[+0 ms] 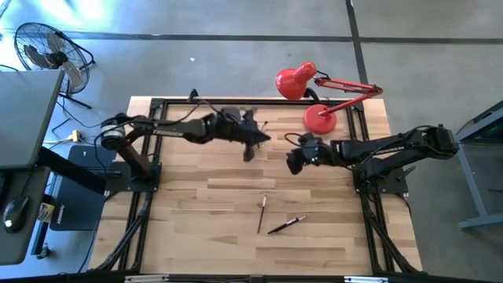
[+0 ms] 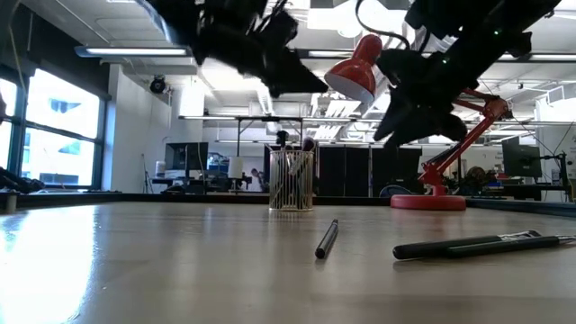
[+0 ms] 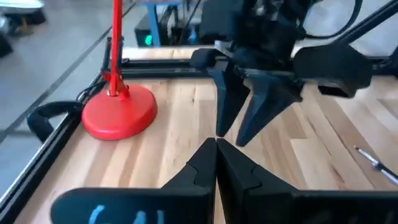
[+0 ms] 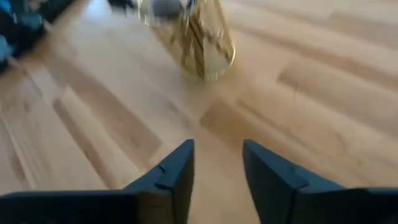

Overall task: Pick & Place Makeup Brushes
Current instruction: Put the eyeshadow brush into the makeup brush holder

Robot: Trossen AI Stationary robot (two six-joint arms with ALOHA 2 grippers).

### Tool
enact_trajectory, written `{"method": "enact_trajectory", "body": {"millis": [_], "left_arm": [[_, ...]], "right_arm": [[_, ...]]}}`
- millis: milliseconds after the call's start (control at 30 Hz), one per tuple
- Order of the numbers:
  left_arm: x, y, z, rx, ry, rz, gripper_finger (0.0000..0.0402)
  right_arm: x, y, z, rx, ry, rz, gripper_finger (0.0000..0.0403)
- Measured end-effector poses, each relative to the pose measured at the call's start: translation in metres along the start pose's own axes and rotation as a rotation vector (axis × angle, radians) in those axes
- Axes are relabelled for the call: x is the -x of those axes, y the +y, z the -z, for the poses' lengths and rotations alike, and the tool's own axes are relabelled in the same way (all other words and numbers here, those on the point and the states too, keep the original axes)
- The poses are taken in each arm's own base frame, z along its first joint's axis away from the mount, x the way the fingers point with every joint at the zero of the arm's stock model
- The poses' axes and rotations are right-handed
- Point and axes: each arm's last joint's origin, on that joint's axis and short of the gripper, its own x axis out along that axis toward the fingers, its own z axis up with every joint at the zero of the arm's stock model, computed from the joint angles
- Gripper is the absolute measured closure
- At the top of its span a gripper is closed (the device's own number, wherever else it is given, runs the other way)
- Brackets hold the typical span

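arms: two, dark black, jointed, thin black cables along them
left pincer [image 3: 216, 144]: black wedge fingers tapering to points, blue handwritten marking on its body
right pincer [image 4: 217, 163]: dark blue-black angular fingers, stepped inner edges

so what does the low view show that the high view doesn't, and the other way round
Only the low view: the wire cup standing upright on the table, and the room behind. Only the high view: the floor fan beside the table, and which arm is which, left gripper facing right gripper. Both: three brushes lying loose, and the red lamp.
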Motion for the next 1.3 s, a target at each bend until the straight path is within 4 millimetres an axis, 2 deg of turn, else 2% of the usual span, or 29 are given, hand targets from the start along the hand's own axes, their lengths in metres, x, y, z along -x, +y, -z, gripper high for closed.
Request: {"method": "enact_trajectory", "body": {"millis": [200,267,333,433,633,733,800,967,1133,1300], "left_arm": [[-0.005,-0.054,-0.029,0.026,0.193,-0.097,0.0400],[-0.012,-0.068,-0.032,0.072,0.233,-0.121,0.0401],[-0.013,-0.080,-0.027,0.133,0.324,-0.138,0.0401],[-0.021,-0.095,-0.034,0.261,0.316,-0.143,0.0401],[-0.019,-0.120,-0.018,0.532,0.460,-0.185,0.0401],[-0.016,-0.134,-0.001,0.603,0.574,-0.226,0.0401],[-0.014,-0.143,-0.003,0.652,0.566,-0.222,0.0401],[-0.013,-0.156,-0.007,0.736,0.510,-0.235,0.0401],[-0.015,-0.155,-0.011,0.751,0.460,-0.242,0.0400],[-0.016,-0.155,-0.011,0.753,0.441,-0.253,0.0368]], "right_arm": [[0.004,0.003,0.015,0.066,0.129,-0.027,0.0351],[0.007,0.006,0.021,0.112,0.169,-0.044,0.0380],[0.010,0.010,0.027,0.151,0.204,-0.073,0.0396],[0.014,0.015,0.036,0.195,0.244,-0.099,0.0389],[0.019,0.020,0.045,0.231,0.273,-0.136,0.0374],[0.019,0.021,0.045,0.239,0.266,-0.135,0.0376],[0.019,0.021,0.044,0.226,0.249,-0.128,0.0380],[0.018,0.022,0.043,0.192,0.236,-0.128,0.0390],[0.019,0.022,0.044,0.194,0.250,-0.137,0.0399],[0.020,0.023,0.046,0.207,0.256,-0.136,0.0400]]}}
